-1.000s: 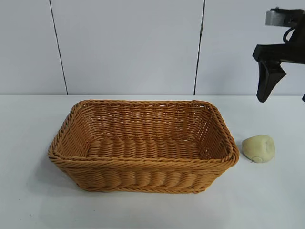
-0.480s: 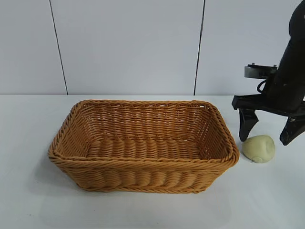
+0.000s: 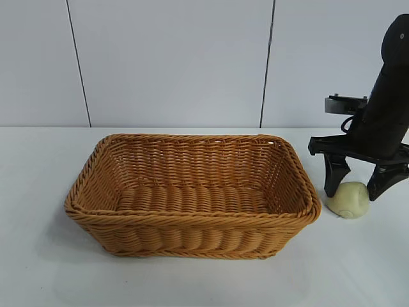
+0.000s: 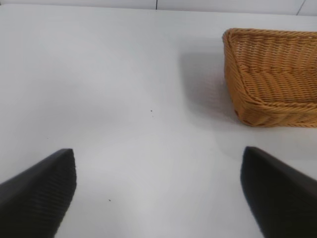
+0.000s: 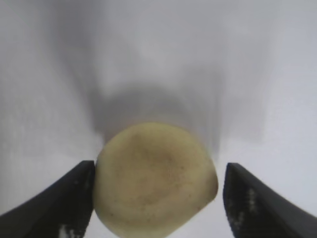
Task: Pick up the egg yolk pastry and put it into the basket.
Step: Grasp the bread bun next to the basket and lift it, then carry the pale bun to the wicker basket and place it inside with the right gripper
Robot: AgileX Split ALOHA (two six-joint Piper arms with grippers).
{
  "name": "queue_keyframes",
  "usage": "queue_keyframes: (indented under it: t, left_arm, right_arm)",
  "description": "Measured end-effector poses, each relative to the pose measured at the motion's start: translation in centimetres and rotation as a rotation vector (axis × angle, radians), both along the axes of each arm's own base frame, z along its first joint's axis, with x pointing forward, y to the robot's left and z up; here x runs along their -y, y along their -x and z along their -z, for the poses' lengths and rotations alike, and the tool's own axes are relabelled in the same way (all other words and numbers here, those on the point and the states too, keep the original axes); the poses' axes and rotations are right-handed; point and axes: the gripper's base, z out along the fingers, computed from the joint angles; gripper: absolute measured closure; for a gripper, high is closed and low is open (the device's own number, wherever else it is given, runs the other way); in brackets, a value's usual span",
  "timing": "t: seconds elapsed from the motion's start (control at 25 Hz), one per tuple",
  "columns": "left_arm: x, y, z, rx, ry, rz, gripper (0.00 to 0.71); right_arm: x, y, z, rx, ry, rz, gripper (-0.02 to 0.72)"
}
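The egg yolk pastry (image 3: 348,199), a small pale cream bun, lies on the white table just right of the basket (image 3: 192,219), a large orange-brown wicker one. My right gripper (image 3: 353,194) has come down over the pastry with one finger on each side. In the right wrist view the pastry (image 5: 156,178) fills the space between the fingers of the right gripper (image 5: 159,168). One finger (image 5: 69,198) touches it and the other (image 5: 257,203) stands a small gap away. The left gripper (image 4: 158,153) is open over bare table, with a corner of the basket (image 4: 267,74) ahead of it.
The basket's right rim (image 3: 312,198) is close beside the right gripper's inner finger. White wall panels stand behind the table.
The right arm has dropped from high at the back right down over the pastry, and its fingers have narrowed around it. The pastry and basket have not moved.
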Motion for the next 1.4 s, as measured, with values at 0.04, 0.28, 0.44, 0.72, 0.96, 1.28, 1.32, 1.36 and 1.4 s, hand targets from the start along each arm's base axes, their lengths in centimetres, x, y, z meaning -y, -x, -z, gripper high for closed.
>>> queue_keyframes:
  t: [0.04,0.28,0.44,0.72,0.96,1.28,1.32,1.36,1.4]
  left_arm:
    - [0.0,0.0,0.0,0.0,0.0,0.0,0.016]
    - [0.0,0.0,0.0,0.0,0.0,0.0,0.015]
    - [0.0,0.0,0.0,0.0,0.0,0.0,0.015]
    - [0.0,0.0,0.0,0.0,0.0,0.0,0.015]
    - [0.0,0.0,0.0,0.0,0.0,0.0,0.015]
    - [0.0,0.0,0.0,0.0,0.0,0.0,0.015]
    - [0.0,0.0,0.0,0.0,0.0,0.0,0.015]
    - [0.0,0.0,0.0,0.0,0.0,0.0,0.015]
    - [0.0,0.0,0.0,0.0,0.0,0.0,0.015]
  right_arm:
    - [0.0,0.0,0.0,-0.001,0.0,-0.002,0.414]
    - [0.0,0.2,-0.3,-0.025,0.001,-0.026,0.608]
    - [-0.1,0.2,-2.6,-0.019,-0.003,-0.034,0.619]
    - [-0.2,-0.1,-11.3,0.094,-0.013,-0.057,0.619]
    - [-0.8,0.2,-15.0,0.124,-0.01,-0.097,0.619]
    - [-8.8,1.5,-15.7,0.145,-0.045,-0.297,0.619]
    - [-10.0,1.9,-15.7,0.15,-0.05,-0.327,0.619]
    - [-11.3,2.3,-15.7,0.156,-0.056,-0.361,0.619]
    - [-12.6,2.7,-15.7,0.162,-0.061,-0.394,0.619]
